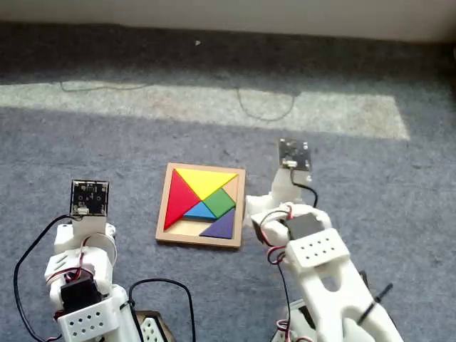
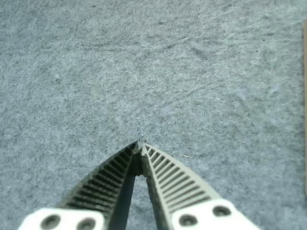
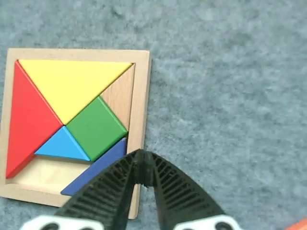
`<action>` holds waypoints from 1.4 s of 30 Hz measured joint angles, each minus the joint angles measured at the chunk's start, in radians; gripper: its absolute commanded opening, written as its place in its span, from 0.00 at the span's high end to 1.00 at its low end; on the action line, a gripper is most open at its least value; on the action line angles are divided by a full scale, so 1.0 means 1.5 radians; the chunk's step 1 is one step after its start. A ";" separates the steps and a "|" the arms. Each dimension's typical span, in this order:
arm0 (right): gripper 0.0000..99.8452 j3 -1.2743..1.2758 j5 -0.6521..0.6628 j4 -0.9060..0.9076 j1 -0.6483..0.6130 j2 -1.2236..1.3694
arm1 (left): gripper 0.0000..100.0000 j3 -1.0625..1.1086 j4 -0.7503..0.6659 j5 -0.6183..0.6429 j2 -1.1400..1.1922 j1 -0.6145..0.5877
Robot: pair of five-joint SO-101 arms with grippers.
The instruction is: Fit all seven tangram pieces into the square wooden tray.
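Wooden tray, right hand closed over its rim

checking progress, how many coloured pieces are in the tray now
5: yellow triangle at the far edge, red triangle along the left side, green square central, light blue triangle beside it, dark blue piece nearest, partly hidden by the right pincer.

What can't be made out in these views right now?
Right wrist view: the right gripper covers part of the dark blue piece and a corner of the tray.
Right wrist view: an orange object is cut off by the frame edge; unidentifiable.
High view: the right arm hides the carpet beside the tray.
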 measured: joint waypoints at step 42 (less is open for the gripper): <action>1.00 -0.321 -0.001 0.080 0.236 -0.702 | 0.84 -0.233 -0.271 0.043 0.352 0.725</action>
